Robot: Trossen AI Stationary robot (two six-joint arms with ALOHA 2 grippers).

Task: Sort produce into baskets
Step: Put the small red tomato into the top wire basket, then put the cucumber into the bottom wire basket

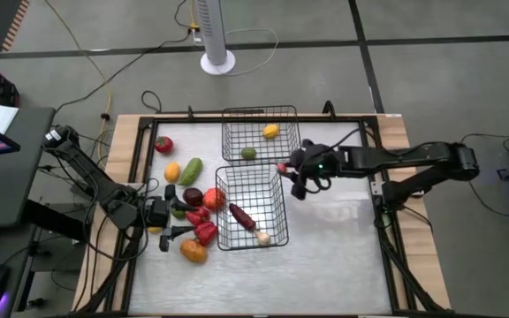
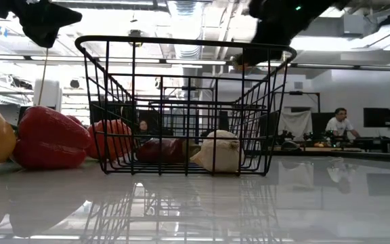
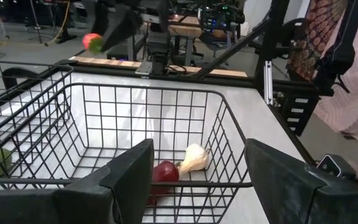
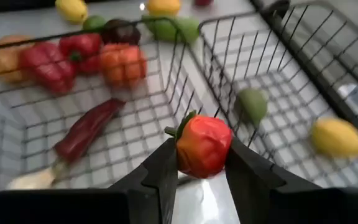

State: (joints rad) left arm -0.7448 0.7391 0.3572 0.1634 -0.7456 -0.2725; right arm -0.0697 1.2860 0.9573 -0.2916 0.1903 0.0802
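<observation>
Two black wire baskets stand mid-table. The far basket (image 1: 281,115) holds a yellow piece (image 1: 271,131) and a green piece (image 1: 248,153). The near basket (image 1: 277,190) holds a maroon chili (image 1: 241,216) and a whitish garlic (image 1: 263,237), both lying on its floor. Several loose produce pieces (image 1: 200,216) lie on the table left of the near basket. My right gripper (image 4: 201,155) is shut on a red-orange tomato-like piece (image 4: 204,144) above the near basket's far right corner. My left gripper (image 3: 197,180) stands open over the loose produce, with nothing between its fingers. My right gripper pinches the red-orange piece by its two opposite sides (image 4: 182,152) between its two fingers. The fingers slant down from the table's right side. The piece is lifted clear of table and baskets, its green stem (image 4: 182,124) pointing away from the gripper.
The loose pieces include a red one (image 1: 163,144), a yellow-orange one (image 1: 172,171), a green one (image 1: 191,170) and an orange one (image 1: 193,252). A raised frame (image 1: 387,230) borders the table. People sit in the room beyond (image 2: 339,122).
</observation>
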